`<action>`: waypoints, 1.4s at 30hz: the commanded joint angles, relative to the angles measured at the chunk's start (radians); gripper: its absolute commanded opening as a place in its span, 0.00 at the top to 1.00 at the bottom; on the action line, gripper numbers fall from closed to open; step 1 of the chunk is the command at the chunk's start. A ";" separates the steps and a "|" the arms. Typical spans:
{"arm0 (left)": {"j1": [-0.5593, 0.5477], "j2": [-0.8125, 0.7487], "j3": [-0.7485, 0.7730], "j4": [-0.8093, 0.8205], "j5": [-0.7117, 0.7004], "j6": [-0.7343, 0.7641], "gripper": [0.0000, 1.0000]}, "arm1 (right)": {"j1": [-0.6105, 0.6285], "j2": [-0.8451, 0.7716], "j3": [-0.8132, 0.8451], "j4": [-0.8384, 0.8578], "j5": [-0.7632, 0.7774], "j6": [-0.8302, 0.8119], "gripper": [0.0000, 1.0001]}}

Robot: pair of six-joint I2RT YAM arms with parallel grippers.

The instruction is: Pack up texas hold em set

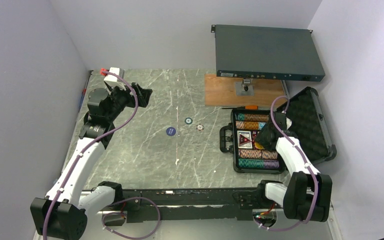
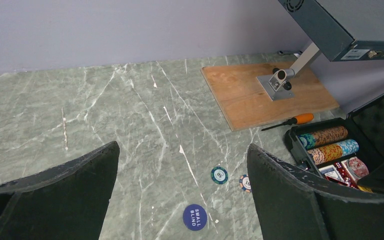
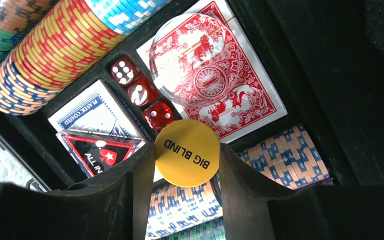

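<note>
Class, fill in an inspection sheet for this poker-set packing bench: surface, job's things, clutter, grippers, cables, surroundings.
Surface: veined grey-green table.
Job's things: open black case holds chips, cards, red dice; blue button, teal button and one loose chip lie mid-table.
Clutter: dark box with ports above a wooden board; orange-handled screwdriver beside the case.
Grippers: left gripper open, empty; right gripper shut on yellow button over the case.
Cables: purple cable along each arm.
Surroundings: plain pale walls.
</note>
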 commanded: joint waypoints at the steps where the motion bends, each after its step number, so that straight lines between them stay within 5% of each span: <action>1: 0.004 -0.016 0.037 0.051 0.016 -0.011 0.01 | -0.017 0.034 -0.006 0.044 -0.016 0.026 0.83; 15: 0.004 -0.013 0.038 0.049 0.016 -0.010 0.01 | -0.028 0.092 -0.005 0.114 0.108 0.045 0.86; 28: 0.004 -0.008 0.038 0.052 0.022 -0.015 0.01 | -0.029 0.041 0.004 0.047 0.144 0.041 0.64; 37: 0.004 -0.006 0.038 0.052 0.024 -0.017 0.01 | 0.040 -0.065 0.016 0.085 0.103 -0.022 0.11; 42: 0.004 -0.004 0.038 0.053 0.027 -0.016 0.01 | 0.320 -0.075 0.087 0.160 0.178 -0.083 0.04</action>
